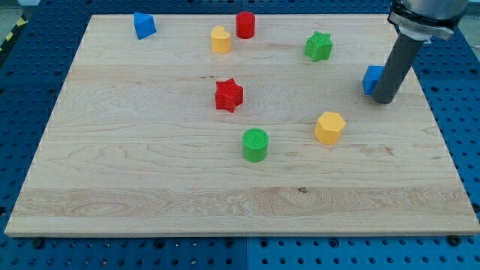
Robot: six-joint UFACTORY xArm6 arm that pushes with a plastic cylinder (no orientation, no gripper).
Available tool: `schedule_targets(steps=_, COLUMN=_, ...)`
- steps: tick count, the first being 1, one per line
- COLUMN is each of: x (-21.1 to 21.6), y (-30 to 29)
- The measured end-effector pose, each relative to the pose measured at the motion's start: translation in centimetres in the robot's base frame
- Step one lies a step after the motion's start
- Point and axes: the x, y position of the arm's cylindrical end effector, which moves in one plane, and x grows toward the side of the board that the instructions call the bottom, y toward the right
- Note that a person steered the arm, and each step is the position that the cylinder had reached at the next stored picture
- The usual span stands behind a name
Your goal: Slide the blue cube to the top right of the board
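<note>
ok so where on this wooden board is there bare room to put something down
The widest bare patch is the strip along the view's bottom, below the green cylinder and yellow hexagonal block. The view's left, below the blue triangular block and left of the red star, is also bare. The view's top middle is crowded.

My tip (384,100) seems to touch the blue cube (371,79) near the board's (150,180) right edge.

You're looking at a pale wooden board (150,172) with visible grain and one small dark knot near the view's bottom. It sits on a blue perforated metal table (30,75). Yellow-black hazard tape (9,34) at the view's top left. Lighting is even, soft shadows.
</note>
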Motion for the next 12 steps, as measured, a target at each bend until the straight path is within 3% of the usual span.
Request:
schedule_targets(steps=8, x=-12.5, y=-2.1)
schedule_targets(steps=9, x=-13.2, y=-1.9)
schedule_targets(steps=11, x=-8.9, y=0.0)
schedule_targets(steps=12, x=-8.9, y=2.3)
